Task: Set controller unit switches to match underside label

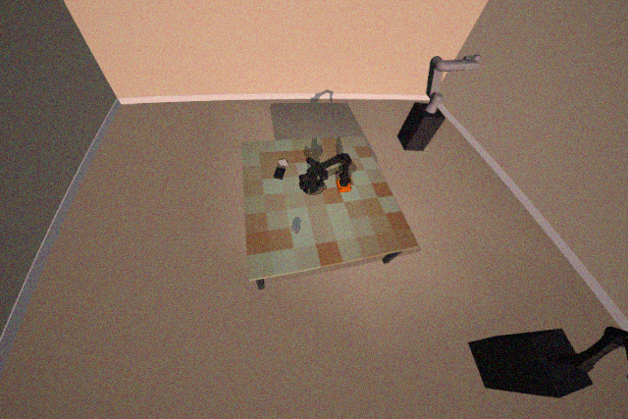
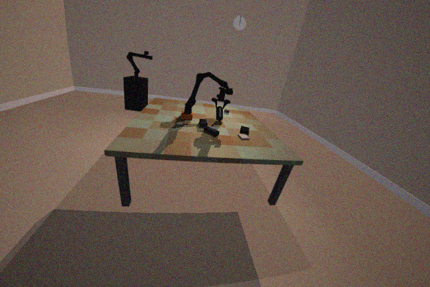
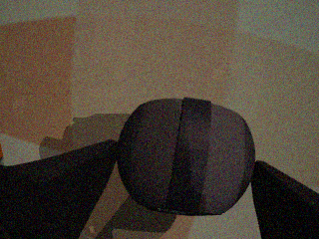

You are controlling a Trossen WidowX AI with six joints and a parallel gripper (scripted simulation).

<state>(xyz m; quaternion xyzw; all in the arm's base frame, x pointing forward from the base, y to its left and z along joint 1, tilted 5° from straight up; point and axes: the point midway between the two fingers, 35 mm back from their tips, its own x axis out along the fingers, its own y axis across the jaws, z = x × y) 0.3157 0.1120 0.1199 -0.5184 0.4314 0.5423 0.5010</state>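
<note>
Gripped between the claw's fingers, the dark controller unit is upright over the patchwork tabletop, well inside its edges.
Rounded at its corners and banded in darker grey, the controller unit [image 2: 219, 113] [image 3: 191, 156] fills the claw [image 1: 310, 184] [image 2: 220, 105] [image 3: 186, 161]; whether its lower end touches the tabletop [image 1: 274, 264] [image 2: 253, 153] I cannot tell. Nearby lie a long dark block [image 2: 211, 132] and a smaller block [image 2: 202, 123], with a black box [image 1: 280, 172] [image 2: 244, 130] beside a flat pale piece [image 1: 283, 163] [image 2: 243, 136] farther out.
</note>
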